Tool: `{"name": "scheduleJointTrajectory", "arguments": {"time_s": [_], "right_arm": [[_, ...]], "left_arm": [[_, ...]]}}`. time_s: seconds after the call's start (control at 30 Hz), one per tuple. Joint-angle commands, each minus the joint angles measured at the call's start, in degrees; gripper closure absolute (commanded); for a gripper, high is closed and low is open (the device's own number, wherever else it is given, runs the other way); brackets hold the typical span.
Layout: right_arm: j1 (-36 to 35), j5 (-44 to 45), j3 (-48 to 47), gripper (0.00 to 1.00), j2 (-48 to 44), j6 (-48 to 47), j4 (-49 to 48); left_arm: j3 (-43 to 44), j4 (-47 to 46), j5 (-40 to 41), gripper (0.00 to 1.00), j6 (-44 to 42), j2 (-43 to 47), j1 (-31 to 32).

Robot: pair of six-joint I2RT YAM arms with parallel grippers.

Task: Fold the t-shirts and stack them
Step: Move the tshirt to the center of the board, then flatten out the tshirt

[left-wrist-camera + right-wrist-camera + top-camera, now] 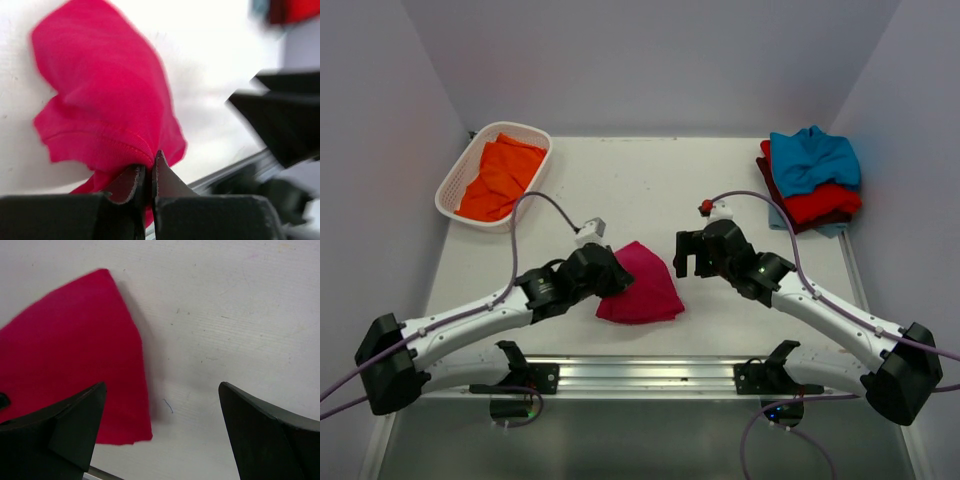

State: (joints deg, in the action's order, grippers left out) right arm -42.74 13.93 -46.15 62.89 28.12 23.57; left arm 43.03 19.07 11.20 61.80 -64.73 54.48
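Note:
A crimson-pink t-shirt [642,284] hangs folded small over the table between the arms. My left gripper [616,278] is shut on its left edge; in the left wrist view the hem [107,145] is pinched between the closed fingers. My right gripper [686,256] is open and empty just right of the shirt; in the right wrist view the shirt [70,370] lies left of the gap. An orange t-shirt [500,176] lies in the basket. A stack at the back right has a teal-blue t-shirt [812,158] on a red one [822,204] and a maroon one [775,186].
A white lattice basket [452,186] stands at the back left. White walls close in the table on three sides. A metal rail [640,372] runs along the near edge. Cables loop from both wrists.

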Motion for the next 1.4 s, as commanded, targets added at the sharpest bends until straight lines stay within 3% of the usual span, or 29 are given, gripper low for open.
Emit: {"name": "scheduleJointTrajectory", "arguments": {"time_s": [0.0, 0.03, 0.1, 0.17, 0.2, 0.27, 0.3, 0.37, 0.4, 0.67, 0.93, 1.07, 1.37], "right_arm": [[-0.2, -0.6, -0.2, 0.01, -1.4, 0.3, -1.2], [-0.2, -0.7, -0.1, 0.01, -1.6, 0.3, -1.2], [-0.1, -1.4, -0.1, 0.01, -1.8, 0.1, -1.2], [-0.1, -2.1, -0.3, 0.01, -1.8, -0.1, -1.1], [-0.1, -2.6, -0.4, 0.01, -1.7, -0.5, -1.0], [-0.1, -4.0, -0.8, 0.01, -1.3, -1.1, -0.5], [-0.1, -4.5, -0.9, 0.01, -0.8, -1.6, -0.2], [-0.1, -7.1, -1.0, 0.01, -0.3, -1.8, -0.6], [-0.1, -8.5, -1.0, 0.01, 0.5, -1.9, -1.1], [-1.0, -21.8, 0.5, 0.01, 5.5, -0.2, -9.3], [-15.5, -16.3, -3.6, 0.01, 15.1, 1.6, -11.3], [-21.8, -14.1, -7.2, 0.03, 20.8, 2.6, -11.2], [-22.9, -14.1, -11.3, 0.14, 30.0, 3.6, -13.2]], "left_arm": [[-7.6, -12.3, 16.5, 1.00, 18.2, 12.0, -1.6], [-9.3, -13.5, 20.9, 1.00, 24.7, 13.6, -1.6], [-12.0, -15.9, 27.3, 1.00, 29.7, 17.1, -1.6], [-14.4, -17.7, 28.5, 1.00, 34.1, 17.0, -1.6], [-14.7, -21.1, 27.3, 0.74, 34.4, 15.6, -1.6], [-13.7, -22.2, 24.5, 0.43, 33.8, 12.2, -1.6], [-12.6, -21.9, 22.8, 0.19, 33.1, 11.0, -1.6], [-8.5, -19.3, 19.4, 0.03, 31.7, 8.4, -1.5], [-7.0, -13.2, 18.7, 0.00, 31.6, 6.6, -1.5], [-4.1, -5.3, 24.0, 0.00, 26.7, 12.9, -1.6], [1.0, 1.2, 33.4, 0.00, 15.4, 19.5, -1.6], [1.7, 5.4, 35.1, 0.00, 14.8, 22.1, -1.6], [-1.2, 10.0, 36.3, 0.00, 16.3, 28.9, -1.6]]}}
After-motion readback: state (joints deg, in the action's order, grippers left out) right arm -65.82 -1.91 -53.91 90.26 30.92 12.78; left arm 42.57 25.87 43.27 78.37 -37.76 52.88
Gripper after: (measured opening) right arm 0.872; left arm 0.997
